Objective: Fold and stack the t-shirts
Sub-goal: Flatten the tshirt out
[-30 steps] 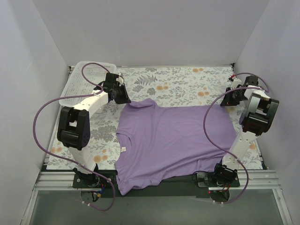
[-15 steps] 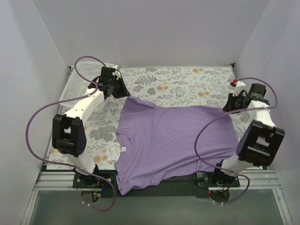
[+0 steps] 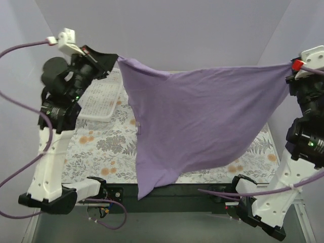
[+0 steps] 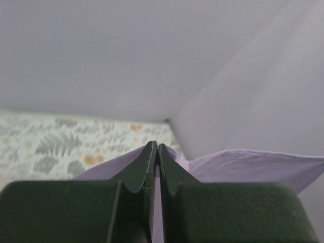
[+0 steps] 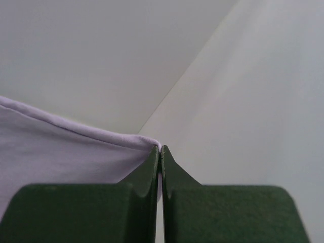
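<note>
The lavender t-shirt hangs in the air, stretched wide between both arms high above the floral table. My left gripper is shut on its upper left corner; in the left wrist view the purple cloth is pinched between the dark fingers at the left gripper. My right gripper is shut on the upper right corner, and the right wrist view shows the hem running into the right gripper. The shirt's lower edge droops, with one sleeve dangling over the table's front edge.
A white mesh basket sits at the back left of the floral table cover, partly behind the left arm. Grey walls close in on the left, back and right. Purple cables loop off both arms.
Both arms rose sharply, lifting the t-shirt from lying flat on the table to hanging spread in the air. The right gripper closed on its corner during this time.
</note>
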Motion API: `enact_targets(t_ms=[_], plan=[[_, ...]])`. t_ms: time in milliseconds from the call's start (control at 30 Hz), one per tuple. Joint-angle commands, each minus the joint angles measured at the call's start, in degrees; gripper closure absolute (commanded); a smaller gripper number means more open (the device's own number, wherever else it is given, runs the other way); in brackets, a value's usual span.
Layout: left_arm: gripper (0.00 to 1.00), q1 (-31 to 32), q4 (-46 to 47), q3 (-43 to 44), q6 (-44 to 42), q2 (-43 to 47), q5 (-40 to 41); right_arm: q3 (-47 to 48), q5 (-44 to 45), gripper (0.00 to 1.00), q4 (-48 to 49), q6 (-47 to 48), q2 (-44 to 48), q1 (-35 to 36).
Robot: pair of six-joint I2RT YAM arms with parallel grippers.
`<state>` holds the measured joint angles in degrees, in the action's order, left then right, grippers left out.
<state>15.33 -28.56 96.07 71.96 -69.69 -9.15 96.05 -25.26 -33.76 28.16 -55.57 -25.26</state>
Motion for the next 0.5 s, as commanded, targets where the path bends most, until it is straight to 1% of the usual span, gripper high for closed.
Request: enact_targets(t_ms=[0,33,133,233,267,400,467], plan=[[1.0,-0.1,-0.1,10.5,2.7,6.3,3.6,11.5,8.4,0.99,-0.9,-3.9,-0.3,-0.4],[1.0,-0.1,-0.2,12.4,3.0,7.0,4.1,17.6,9.3,0.99,-1.2,-4.3,-0.9,-0.4],[1.0,-0.1,0.3,19.0,4.2,9.0,5.4,26.6,12.4,0.99,-1.9,-6.4,-2.8,0.7],[1.0,-0.1,0.9,24.4,5.1,9.7,5.5,30.9,15.9,0.99,-1.6,-6.2,-3.1,3.1],[1.0,-0.1,1.1,25.2,5.4,9.8,5.5,32.9,16.9,0.99,-1.0,-5.8,-2.9,3.5],[1.0,-0.1,2.3,27.4,6.6,9.9,4.8,36.1,23.3,0.99,1.2,-3.2,-2.4,6.8],[1.0,-0.1,2.9,28.4,6.9,9.7,4.6,37.0,25.0,0.99,2.7,-1.5,-2.3,8.9]])
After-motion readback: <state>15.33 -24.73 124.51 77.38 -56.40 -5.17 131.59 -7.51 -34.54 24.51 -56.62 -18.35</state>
